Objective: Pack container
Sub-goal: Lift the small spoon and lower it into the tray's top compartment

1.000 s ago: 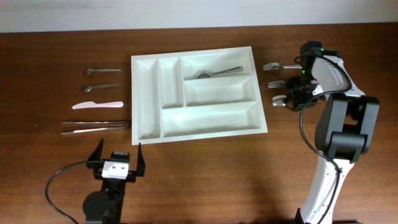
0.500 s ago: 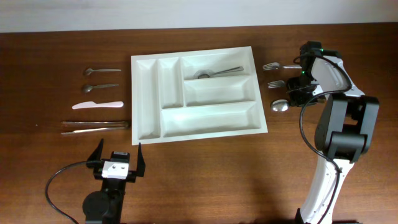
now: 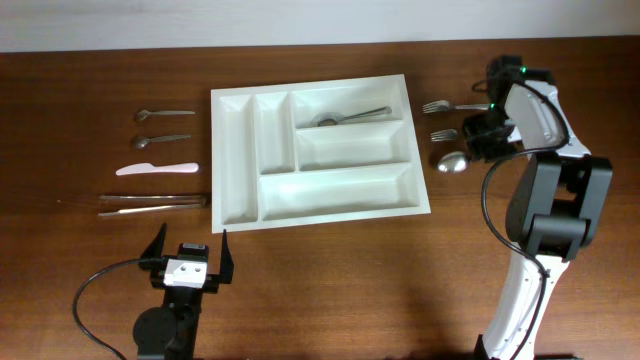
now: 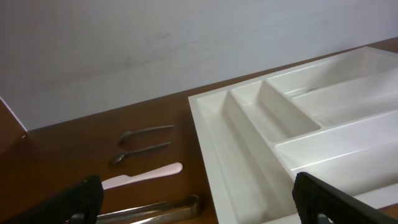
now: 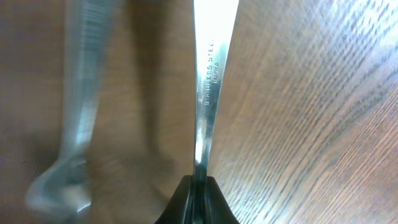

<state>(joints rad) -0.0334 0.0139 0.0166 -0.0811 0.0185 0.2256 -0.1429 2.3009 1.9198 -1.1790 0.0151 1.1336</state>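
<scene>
Two claws share this bench. Nearest, at six o'clock, the left claw point(image 3: 192, 242) stands spread wide and empty. Beyond it the container point(image 3: 236, 160) lies mid-bench, with a stowed spoon point(image 3: 350, 116) in its twelve-o'clock compartment. At three o'clock the right claw point(image 5: 198, 188) is pinched tight on the handle of the held spoon point(image 3: 451, 162). We judge the grip thin and close to the bowl, so the spoon could swivel, slip, or clip the container's raised three-o'clock rim. The near fork point(image 3: 444, 134) and far fork point(image 3: 440, 105) lie just beyond and are easily knocked. Bare wood separates claw and rim.
</scene>
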